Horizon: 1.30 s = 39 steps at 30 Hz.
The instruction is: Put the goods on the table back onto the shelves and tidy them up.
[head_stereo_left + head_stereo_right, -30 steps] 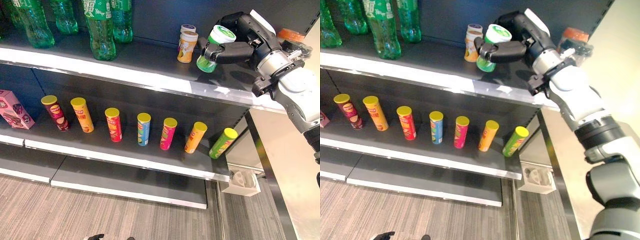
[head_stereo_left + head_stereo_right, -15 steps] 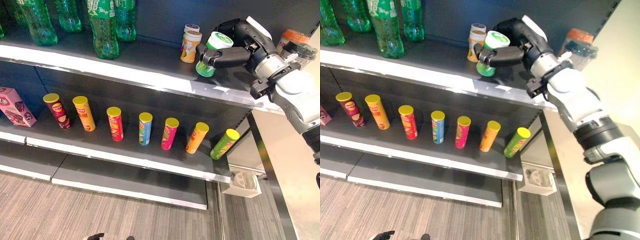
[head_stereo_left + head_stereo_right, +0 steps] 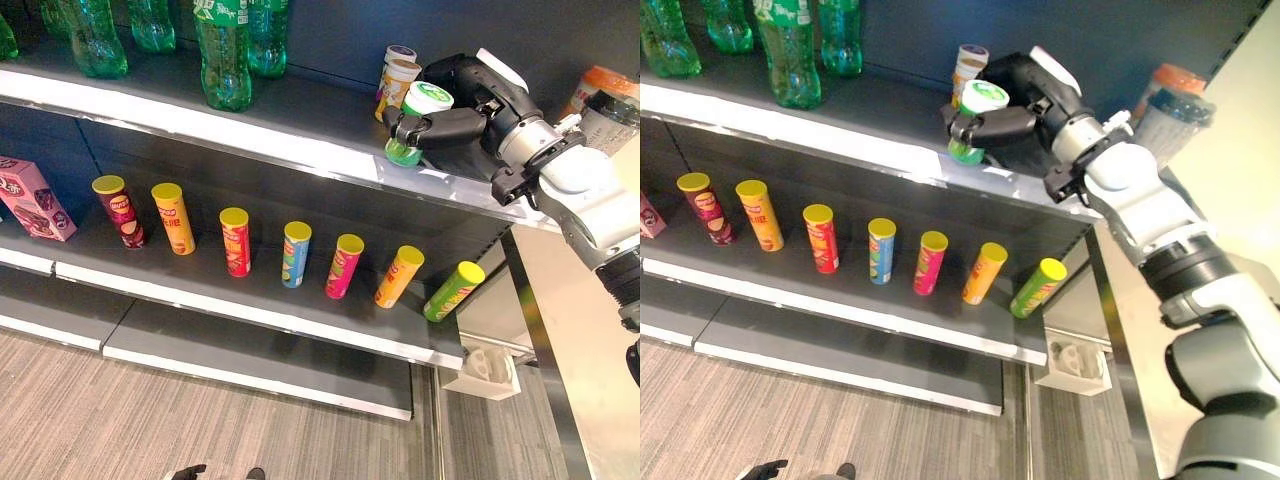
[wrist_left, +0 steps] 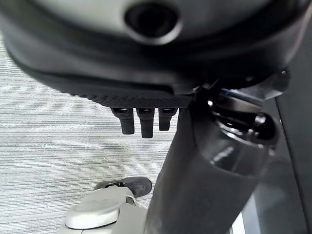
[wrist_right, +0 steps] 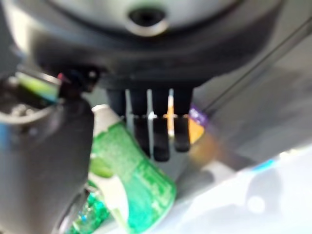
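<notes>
My right hand (image 3: 478,98) reaches over the upper shelf (image 3: 300,150) and is shut on a green cup with a white lid (image 3: 418,118). The cup tilts, and its base sits close to the shelf's front edge; I cannot tell whether it touches. In the right wrist view the cup (image 5: 139,183) lies between the thumb and the fingers (image 5: 156,131). Just behind it stand two yellow-orange cups (image 3: 400,75). My left hand (image 4: 141,122) hangs over the floor with relaxed fingers and holds nothing.
Green bottles (image 3: 225,50) stand at the upper shelf's left. The lower shelf holds a row of several chip cans (image 3: 295,255) and a pink box (image 3: 25,195). An orange-lidded jar (image 3: 600,100) and a table (image 3: 580,340) are at the right. A white tray (image 3: 487,366) lies on the floor.
The camera has shifted. Measured against the yellow-orange cups, my right hand has carried the green cup left and down, toward the shelf's front edge.
</notes>
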### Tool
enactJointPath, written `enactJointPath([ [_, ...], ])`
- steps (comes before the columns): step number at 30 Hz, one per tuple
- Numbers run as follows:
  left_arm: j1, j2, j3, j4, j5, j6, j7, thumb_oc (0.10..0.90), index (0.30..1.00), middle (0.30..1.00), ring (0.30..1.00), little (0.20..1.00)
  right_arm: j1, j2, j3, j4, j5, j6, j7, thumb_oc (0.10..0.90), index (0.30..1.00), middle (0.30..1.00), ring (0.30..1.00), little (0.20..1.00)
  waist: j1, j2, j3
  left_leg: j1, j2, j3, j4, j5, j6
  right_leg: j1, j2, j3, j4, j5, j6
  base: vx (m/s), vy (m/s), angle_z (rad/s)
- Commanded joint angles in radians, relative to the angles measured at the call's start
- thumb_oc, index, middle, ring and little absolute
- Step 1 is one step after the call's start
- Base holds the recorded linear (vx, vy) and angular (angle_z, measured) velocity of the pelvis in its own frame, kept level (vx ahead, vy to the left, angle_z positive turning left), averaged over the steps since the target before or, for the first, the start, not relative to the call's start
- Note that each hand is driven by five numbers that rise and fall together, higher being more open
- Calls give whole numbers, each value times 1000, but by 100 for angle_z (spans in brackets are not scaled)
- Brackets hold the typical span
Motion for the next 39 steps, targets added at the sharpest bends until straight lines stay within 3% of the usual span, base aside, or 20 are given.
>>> enactJointPath([
  [1, -36, 48, -34, 11, -30, -43, 13, 800, 900, 900, 900, 900, -187, -16, 4, 65, 4, -59, -41, 400, 300, 300, 300, 300, 29, -32, -43, -25, 34, 28, 17, -78, -37, -22, -102, -40, 69, -32, 78, 0, 0, 0],
  [14, -35, 41, -33, 46, -34, -35, 19, 800, 900, 900, 900, 900, -266, 41, 50, 162, -105, -36, -44, 400, 300, 300, 300, 300, 33, -22, -59, -34, 27, 32, 14, -79, -36, -26, -105, -42, 59, -20, 81, 0, 0, 0],
  [25, -49, 39, -59, 39, -26, -36, 13, 800, 900, 900, 900, 900, -274, 96, -3, 270, -150, -23, -73, 400, 300, 300, 300, 300, 47, -6, -74, -40, 21, 17, 12, -80, -31, -21, -106, -58, 51, -16, 85, 2, 4, 2],
  [39, -54, 37, -69, 35, -15, -36, 11, 800, 900, 900, 900, 900, -276, 106, 17, 206, -155, -25, -58, 400, 300, 300, 300, 300, 50, -9, -74, -45, 14, 7, 13, -85, -25, -20, -110, -67, 55, -15, 86, 2, 2, 3],
])
